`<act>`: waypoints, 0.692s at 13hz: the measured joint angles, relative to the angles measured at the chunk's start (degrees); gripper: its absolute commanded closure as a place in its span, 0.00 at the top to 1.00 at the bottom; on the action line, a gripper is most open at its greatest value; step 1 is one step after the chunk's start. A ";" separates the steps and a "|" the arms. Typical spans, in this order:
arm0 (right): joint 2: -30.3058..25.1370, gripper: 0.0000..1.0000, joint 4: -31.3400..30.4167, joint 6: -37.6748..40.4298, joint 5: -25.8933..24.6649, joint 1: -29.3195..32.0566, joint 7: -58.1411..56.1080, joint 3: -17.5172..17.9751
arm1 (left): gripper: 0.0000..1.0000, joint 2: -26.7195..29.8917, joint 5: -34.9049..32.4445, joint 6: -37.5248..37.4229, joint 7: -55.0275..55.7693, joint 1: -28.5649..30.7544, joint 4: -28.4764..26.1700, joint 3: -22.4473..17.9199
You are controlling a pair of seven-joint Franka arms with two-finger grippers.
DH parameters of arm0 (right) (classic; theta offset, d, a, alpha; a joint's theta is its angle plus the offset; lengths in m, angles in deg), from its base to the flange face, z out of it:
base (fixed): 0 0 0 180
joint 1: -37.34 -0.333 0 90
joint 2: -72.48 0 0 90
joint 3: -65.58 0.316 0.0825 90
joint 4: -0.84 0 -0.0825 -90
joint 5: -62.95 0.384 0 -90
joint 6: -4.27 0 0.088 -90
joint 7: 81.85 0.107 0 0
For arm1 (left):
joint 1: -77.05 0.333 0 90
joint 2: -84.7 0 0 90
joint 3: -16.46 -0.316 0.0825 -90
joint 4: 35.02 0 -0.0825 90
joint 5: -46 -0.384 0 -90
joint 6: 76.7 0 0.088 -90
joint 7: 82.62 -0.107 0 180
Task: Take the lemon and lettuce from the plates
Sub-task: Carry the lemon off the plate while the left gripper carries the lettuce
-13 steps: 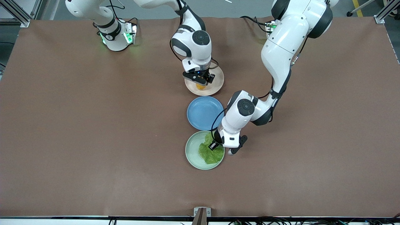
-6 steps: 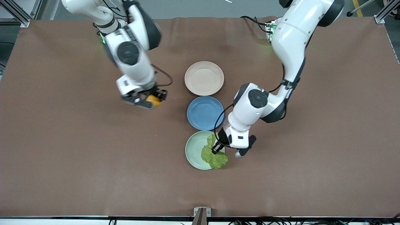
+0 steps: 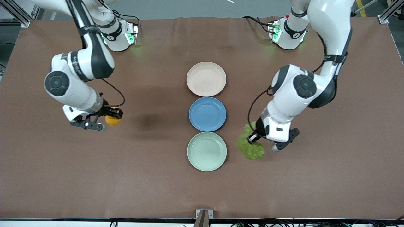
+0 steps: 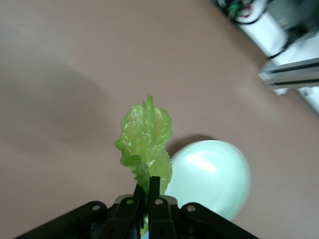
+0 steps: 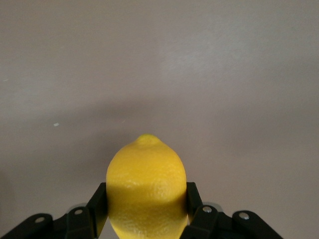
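Now lower both gently: right gripper (image 3: pixel 107 121) clamps lemon (image 3: pixel 113 120), left gripper (image 3: pixel 254 137) pinches lettuce (image 3: pixel 251 148), both off the plates (image 3: pixel 206 151) over bare table (image 3: pixel 151 176).

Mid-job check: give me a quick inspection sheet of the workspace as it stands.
Surface: brown table, bare around the plates.
Job's things: lemon held by right gripper; lettuce held by left gripper; beige plate and mint plate empty.
Clutter: blue plate, empty, between them.
Grippers: both over bare table.
Cables: black leads along both arms.
Surroundings: aluminium frame at corners.
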 measured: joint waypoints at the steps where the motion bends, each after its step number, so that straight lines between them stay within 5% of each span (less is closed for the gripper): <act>1: 0.47 0.00 -2.48 -3.75 0.01 0.97 -1.46 0.01 | 0.05 1.98 0.00 0.02 -5.26 1.72 -4.23 -0.02; 9: 6.98 0.00 -8.74 -16.70 0.01 4.08 -6.57 0.26 | 0.07 5.96 0.00 8.98 -31.40 11.67 -25.06 -0.13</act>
